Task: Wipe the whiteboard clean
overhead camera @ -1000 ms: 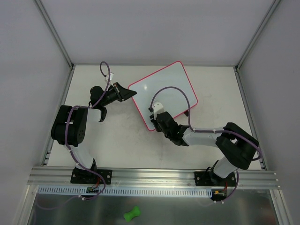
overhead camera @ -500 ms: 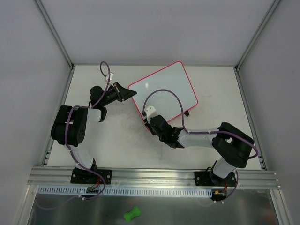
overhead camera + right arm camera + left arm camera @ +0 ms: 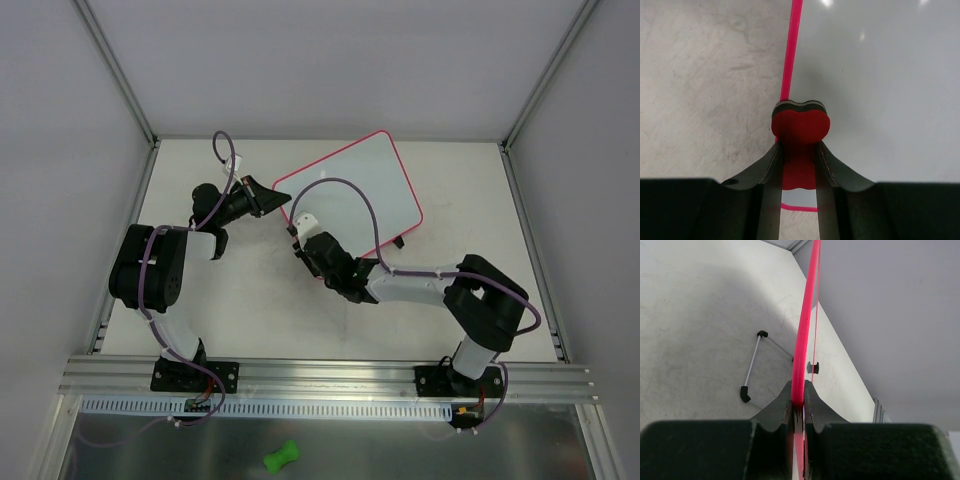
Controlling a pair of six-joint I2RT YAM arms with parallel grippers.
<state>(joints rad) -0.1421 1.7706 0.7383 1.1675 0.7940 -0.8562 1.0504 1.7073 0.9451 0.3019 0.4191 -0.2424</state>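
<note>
Right gripper (image 3: 800,150) is pinching a red eraser (image 3: 801,127) and holding it against the whiteboard (image 3: 880,90), right at the pink rim near the board's lower left corner. Left gripper (image 3: 798,399) is pressing shut on the rim at the upper left corner, steadying the board, which is sitting tilted on the table (image 3: 700,315) between the arms. Wiping is the step in hand, and the surface is looking clean. Next, the eraser is needing a firm sweep inward from the rim while the left grip is bracing against sliding.
</note>
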